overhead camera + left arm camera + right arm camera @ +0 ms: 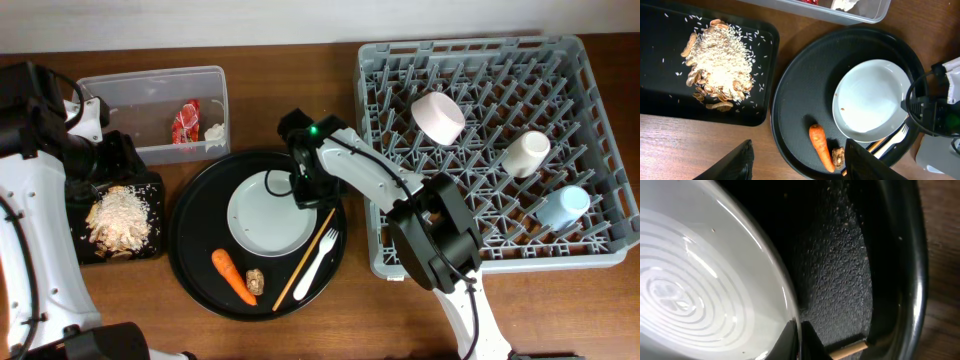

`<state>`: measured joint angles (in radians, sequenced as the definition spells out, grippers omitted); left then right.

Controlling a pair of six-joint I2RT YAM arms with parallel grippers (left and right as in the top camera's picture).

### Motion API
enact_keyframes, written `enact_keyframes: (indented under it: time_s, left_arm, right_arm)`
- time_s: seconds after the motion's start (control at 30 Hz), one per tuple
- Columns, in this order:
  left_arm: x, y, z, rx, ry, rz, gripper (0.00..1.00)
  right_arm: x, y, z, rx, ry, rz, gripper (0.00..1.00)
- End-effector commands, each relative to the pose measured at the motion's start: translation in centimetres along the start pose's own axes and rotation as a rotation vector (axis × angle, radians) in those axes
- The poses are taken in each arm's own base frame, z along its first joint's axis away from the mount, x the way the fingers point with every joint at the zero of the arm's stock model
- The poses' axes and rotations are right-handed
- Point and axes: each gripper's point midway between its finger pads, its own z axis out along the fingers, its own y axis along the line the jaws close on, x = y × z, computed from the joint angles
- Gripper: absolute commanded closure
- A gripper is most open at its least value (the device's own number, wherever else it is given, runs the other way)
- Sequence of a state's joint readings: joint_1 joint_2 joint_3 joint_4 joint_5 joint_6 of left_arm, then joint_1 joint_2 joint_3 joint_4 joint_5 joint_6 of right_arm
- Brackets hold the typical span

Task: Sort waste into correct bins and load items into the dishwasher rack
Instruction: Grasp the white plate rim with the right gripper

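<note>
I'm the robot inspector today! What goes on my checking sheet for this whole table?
Surface: brown wooden table carrying a round black tray.
Job's things: red wrapper and white wad in the clear tub; food scraps in the black rectangular tray; plate, carrot, brown lump, chopstick and fork on the round black tray; pale-pink cup, white cup and pale-blue cup in the rack.
Clutter: nothing seen.
Grippers: left gripper open, holding nothing; right gripper shut on the plate's rim.
Cables: black cable loops over the plate's edge.
Surroundings: pale strip beyond the table's far edge.
</note>
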<state>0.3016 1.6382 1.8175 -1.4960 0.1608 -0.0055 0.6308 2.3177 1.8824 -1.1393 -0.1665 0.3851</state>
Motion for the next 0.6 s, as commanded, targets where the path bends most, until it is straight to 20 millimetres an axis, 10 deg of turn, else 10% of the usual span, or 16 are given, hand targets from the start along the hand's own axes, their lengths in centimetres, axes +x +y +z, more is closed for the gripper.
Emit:
enact_keyframes:
  time_s: [0.0,0.3,0.57]
  left_arm:
    - [0.0,-0.2,-0.1,0.014,-0.001,-0.013,0.43]
    - [0.0,-0.2,-0.1,0.014,-0.002,-0.013,0.43]
    - [0.0,-0.2,-0.1,0.014,-0.002,-0.013,0.43]
  right_arm:
    - [-2.3,-0.2,-5.3,0.017,-0.129,-0.008,0.96]
    - [-2.6,-10.0,-25.8,0.354,-0.508,0.129,0.96]
    - [3.2,-23.3,-36.7,0.937,-0.69,0.515,0.96]
